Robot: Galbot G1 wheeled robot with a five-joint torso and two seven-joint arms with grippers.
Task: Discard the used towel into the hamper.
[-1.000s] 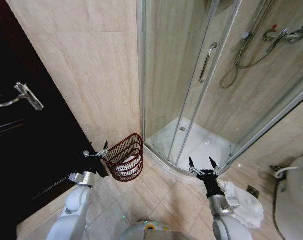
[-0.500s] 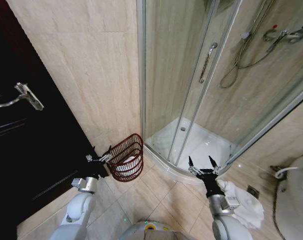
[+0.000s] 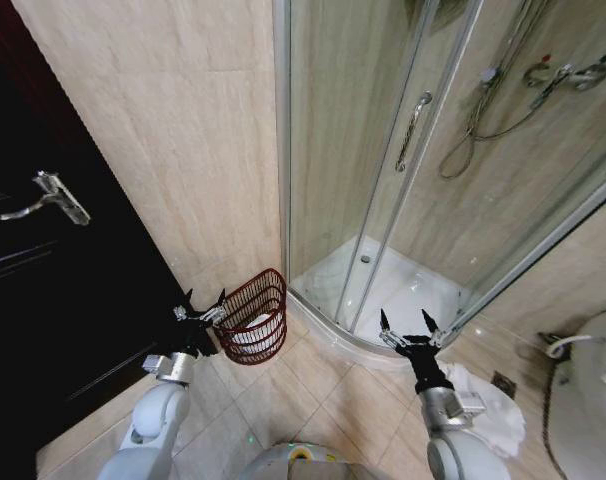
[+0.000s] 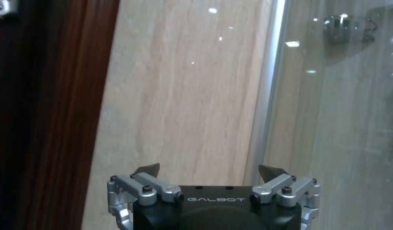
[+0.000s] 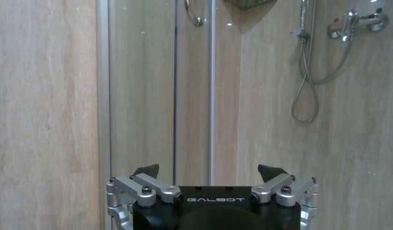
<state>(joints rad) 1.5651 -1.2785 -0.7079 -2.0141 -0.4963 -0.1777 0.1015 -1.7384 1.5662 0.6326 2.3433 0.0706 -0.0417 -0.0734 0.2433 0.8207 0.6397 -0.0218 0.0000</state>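
We see the hamper [image 3: 252,317] standing on the tiled floor [image 3: 333,400], at about 7 o'clock in the head view. It is upright, its open mouth facing up, against the beige wall [image 3: 183,150] and just beside the curved corner of the shower enclosure [image 3: 383,200]. Something white lies inside it, low down behind the rings; we cannot tell what.

Our left gripper [image 3: 204,304] hangs just at the hamper's 9 o'clock side, its jaws released and spread, holding nothing. One fingertip comes close to the rim; we cannot tell whether it touches. In the left wrist view the left gripper [image 4: 209,169] shows both black fingertips [image 4: 148,168] wide apart, with the beige wall and the shower's metal frame [image 4: 265,96] behind them.

Our right gripper [image 3: 404,322] is held over the floor at about 5 o'clock, well apart from the hamper, near the raised edge of the white shower tray [image 3: 403,290]. Its jaws are also released and empty. In the right wrist view the right gripper [image 5: 209,169] points at the glass, with the shower hose [image 5: 305,72] on the far wall.

A crumpled white towel [image 3: 488,415] lies on the floor just behind the right arm [image 3: 453,440], beside its wrist. A dark door [image 3: 43,300] with a metal handle [image 3: 48,196] fills the 9 o'clock side.
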